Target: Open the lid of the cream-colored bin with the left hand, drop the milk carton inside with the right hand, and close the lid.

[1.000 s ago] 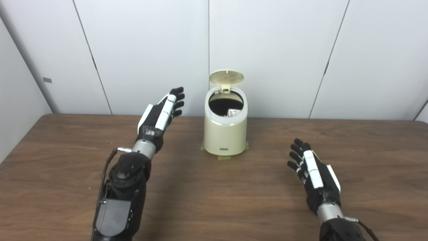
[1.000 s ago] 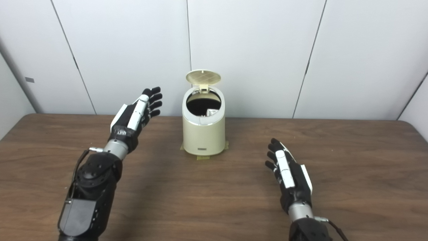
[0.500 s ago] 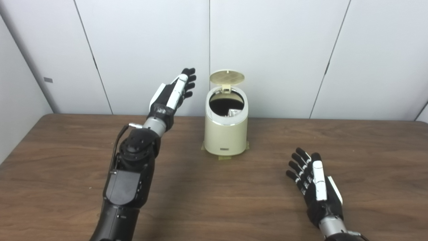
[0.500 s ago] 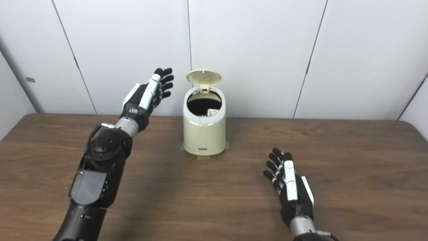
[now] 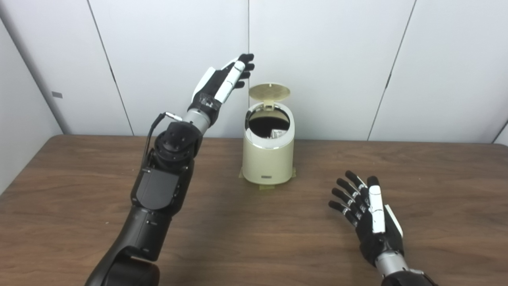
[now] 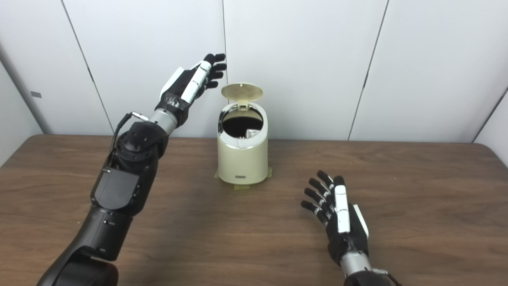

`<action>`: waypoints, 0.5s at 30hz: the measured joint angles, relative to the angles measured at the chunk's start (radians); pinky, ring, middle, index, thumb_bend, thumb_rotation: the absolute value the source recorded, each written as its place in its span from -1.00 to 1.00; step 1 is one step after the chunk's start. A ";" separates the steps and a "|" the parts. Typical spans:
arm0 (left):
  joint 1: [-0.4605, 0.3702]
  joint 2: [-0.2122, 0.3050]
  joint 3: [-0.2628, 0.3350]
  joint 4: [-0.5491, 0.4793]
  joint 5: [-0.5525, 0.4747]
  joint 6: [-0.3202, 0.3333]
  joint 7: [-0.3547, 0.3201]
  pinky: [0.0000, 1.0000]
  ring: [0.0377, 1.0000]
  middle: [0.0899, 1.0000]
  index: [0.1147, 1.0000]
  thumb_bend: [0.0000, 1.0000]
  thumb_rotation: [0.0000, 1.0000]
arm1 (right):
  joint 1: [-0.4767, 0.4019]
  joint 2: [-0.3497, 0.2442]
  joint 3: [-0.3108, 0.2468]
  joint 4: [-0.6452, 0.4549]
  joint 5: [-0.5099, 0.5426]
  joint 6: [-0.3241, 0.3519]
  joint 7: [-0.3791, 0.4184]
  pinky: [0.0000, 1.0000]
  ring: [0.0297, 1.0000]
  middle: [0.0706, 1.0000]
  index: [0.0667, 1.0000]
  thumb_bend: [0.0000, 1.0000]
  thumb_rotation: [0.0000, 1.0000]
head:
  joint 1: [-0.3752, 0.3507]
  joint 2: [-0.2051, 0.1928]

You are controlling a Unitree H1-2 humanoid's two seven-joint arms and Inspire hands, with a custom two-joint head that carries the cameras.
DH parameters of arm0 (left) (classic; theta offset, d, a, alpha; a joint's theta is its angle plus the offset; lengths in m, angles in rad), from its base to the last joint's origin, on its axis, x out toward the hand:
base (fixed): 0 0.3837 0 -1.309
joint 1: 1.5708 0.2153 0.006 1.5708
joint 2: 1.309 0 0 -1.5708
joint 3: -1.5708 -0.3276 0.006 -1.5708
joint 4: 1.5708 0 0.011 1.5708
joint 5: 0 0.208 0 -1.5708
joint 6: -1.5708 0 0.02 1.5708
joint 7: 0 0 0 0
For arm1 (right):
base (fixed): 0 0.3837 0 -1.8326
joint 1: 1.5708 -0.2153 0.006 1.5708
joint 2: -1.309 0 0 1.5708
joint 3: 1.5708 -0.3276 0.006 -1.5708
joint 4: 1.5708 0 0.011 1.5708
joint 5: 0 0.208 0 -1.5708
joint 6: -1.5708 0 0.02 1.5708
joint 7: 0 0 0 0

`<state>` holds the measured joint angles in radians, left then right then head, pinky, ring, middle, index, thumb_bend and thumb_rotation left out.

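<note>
Brown wood of the table (image 5: 79,206) fills the lower half of the frame, with white wall panels (image 5: 337,59) behind it in the upper half. My left arm (image 5: 158,198) rises from the bottom left and goes up toward the upper centre. The cream-colored bin (image 5: 268,163) stands in the centre of the frame, near the far edge of the table, on some tape pieces (image 5: 266,186) that show at its foot. My left hand (image 5: 222,81) is in the upper centre, above and to the left of the bin, apart from it; its fingers are spread and it holds nothing. My right hand (image 5: 371,216) is at the lower right, over the table, well apart from the bin; its fingers are also spread and it is empty. The lid (image 5: 269,91) stands upright at the back of the bin, so the mouth is uncovered. Inside the dark mouth, at its lower right, I see a small pale corner of the milk carton (image 5: 275,133); the rest of it is hidden.
</note>
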<state>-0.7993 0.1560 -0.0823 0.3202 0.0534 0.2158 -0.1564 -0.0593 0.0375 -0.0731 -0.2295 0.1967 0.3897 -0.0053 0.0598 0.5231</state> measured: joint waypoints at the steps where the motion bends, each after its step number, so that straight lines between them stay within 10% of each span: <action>1: -0.004 0.001 -0.008 0.003 0.007 0.000 -0.002 0.80 0.76 0.71 0.75 0.08 1.00 | -0.003 -0.004 0.001 0.001 0.013 0.005 0.009 0.44 0.60 0.62 0.73 0.07 0.66 | -0.003 -0.002; 15: -0.086 0.085 -0.157 0.015 0.202 -0.034 -0.071 0.84 0.57 0.36 0.43 -0.10 1.00 | -0.016 -0.041 0.040 0.011 0.033 0.044 0.064 0.40 0.48 0.48 0.77 0.10 0.75 | -0.038 0.005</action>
<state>-0.8848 0.2414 -0.2396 0.3354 0.2554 0.1821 -0.2270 -0.0755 -0.0032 -0.0327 -0.2181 0.2295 0.4339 0.0583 0.0215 0.5277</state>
